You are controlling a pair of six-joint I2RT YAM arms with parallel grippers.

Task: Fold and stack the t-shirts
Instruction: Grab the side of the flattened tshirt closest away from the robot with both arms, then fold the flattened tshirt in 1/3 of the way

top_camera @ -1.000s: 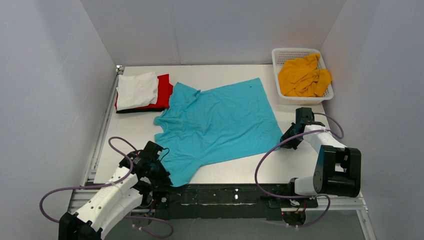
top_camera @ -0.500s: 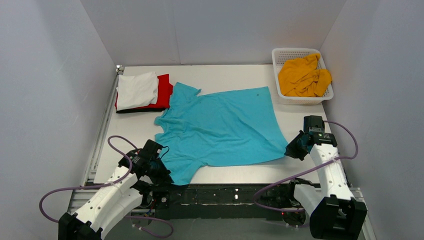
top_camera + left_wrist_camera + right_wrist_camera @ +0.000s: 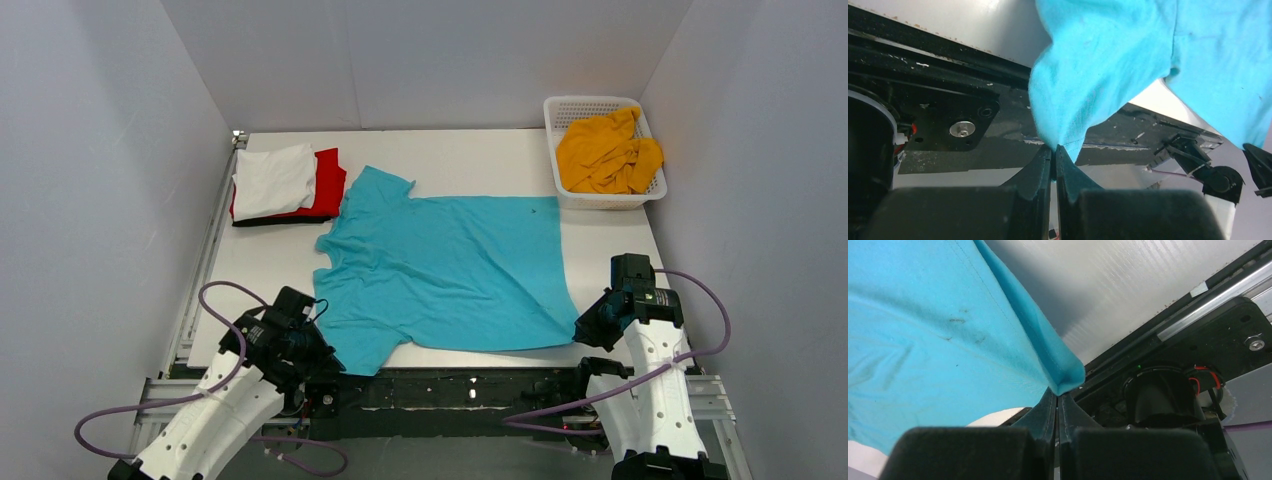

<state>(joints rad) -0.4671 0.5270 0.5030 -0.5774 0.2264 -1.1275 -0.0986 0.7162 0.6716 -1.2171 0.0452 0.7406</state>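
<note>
Cloth lies beyond both pinch points: your turquoise t-shirt [image 3: 445, 270] is spread across the table [image 3: 470, 160], collar left, hem right. Your left gripper [image 3: 1053, 150] is clamped on what looks like the near sleeve, your right gripper [image 3: 1058, 392] on the near hem corner. Any fold goes away from you.

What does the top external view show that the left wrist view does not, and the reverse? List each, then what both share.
Only top external: the basket holding the mustard-yellow shirt, and the folded stack with the white shirt on the red shirt. Only left wrist: a close-up of the left gripper shut on an edge of the turquoise shirt. Both: the turquoise shirt and the table.
</note>
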